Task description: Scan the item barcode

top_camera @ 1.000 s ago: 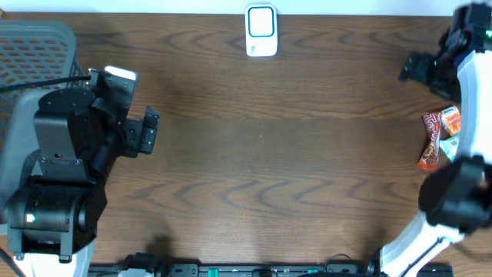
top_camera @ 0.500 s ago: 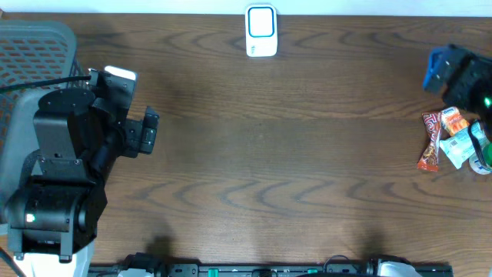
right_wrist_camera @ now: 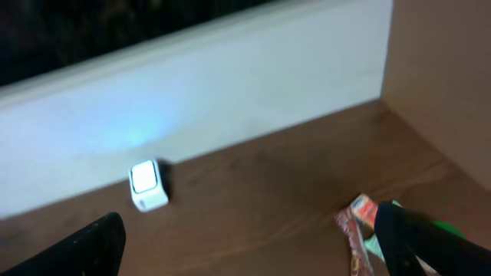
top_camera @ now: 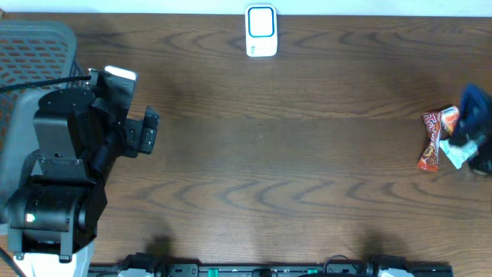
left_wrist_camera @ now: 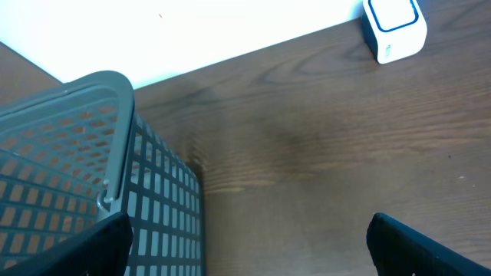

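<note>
Two grippers are in view over a dark wood-grain table (top_camera: pixel 292 154), and neither holds anything. The left gripper (left_wrist_camera: pixel 249 249) sits at about 9 o'clock in the overhead view on its bulky black arm (top_camera: pixel 65 169). Its jaws stand wide apart, with bare tabletop and part of the grey basket's side between the two dark fingertips (left_wrist_camera: pixel 92 245) in its wrist view. A grey plastic mesh basket (top_camera: pixel 34 46) stands just beside this arm at about 10 o'clock.

The right gripper (right_wrist_camera: pixel 257 249) shows in the overhead view as a blue-and-black blur at the 3 o'clock edge. Its jaws are also spread wide, with one dark finger (right_wrist_camera: pixel 430 241) at each lower corner of its wrist view.

The red-and-orange snack packet (top_camera: pixel 432 138) lies flat on the table at 3 o'clock, with a white-and-green packet (top_camera: pixel 455 154) touching it at its own 3 o'clock side. The right gripper overlaps these packets in the overhead view; whether it touches them I cannot tell.

The white barcode scanner with a blue-edged face (top_camera: pixel 261 31) stands at 12 o'clock by the far edge, well apart from the packets.
</note>
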Controlling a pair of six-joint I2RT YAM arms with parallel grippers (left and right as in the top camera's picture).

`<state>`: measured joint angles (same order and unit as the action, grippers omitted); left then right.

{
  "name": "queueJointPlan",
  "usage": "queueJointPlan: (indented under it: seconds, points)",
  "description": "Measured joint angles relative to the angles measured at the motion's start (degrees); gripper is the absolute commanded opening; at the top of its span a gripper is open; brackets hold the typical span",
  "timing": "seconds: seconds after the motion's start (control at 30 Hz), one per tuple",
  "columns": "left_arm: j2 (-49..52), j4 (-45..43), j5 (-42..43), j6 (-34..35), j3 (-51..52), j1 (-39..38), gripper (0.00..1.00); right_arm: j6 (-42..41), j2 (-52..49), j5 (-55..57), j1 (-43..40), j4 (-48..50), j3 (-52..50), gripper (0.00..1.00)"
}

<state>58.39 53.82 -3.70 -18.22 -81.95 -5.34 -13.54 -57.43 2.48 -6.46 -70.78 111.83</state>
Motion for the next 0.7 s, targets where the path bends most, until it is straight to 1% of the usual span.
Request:
queueJointPlan:
  seconds: [0.1, 0.2, 0.37, 0.47, 0.63, 0.7]
  points:
    - [0.0, 0.0, -0.02, 0.0, 0.0, 0.0, 0.98, 0.0, 6.62, 1.33, 0.0, 2.95, -4.0, 0.99]
    - [0.0, -0.02, -0.02, 0.0, 0.0, 0.0, 0.98, 0.0, 14.51, 2.21, 0.0, 8.87, -10.56, 0.99]
    - [0.0, -0.02, -0.02, 0.0, 0.0, 0.0, 0.98, 0.02, 29.11, 2.82, 0.0, 24.26, -29.29, 0.99]
    - [0.0, 0.02, 0.0, 0.0, 0.0, 0.0, 0.98, 0.02, 35.54, 2.89, 0.0, 32.39, -39.98, 0.99]
    - [0.0, 0.0, 0.0, 0.0, 0.0, 0.0, 0.98, -0.02, 42.64, 2.43, 0.0, 46.9, -56.68, 0.99]
    - [0.0, 0.02, 0.0, 0.0, 0.0, 0.0, 0.98, -0.02, 44.37, 1.84, 0.0, 55.45, -63.65, 0.99]
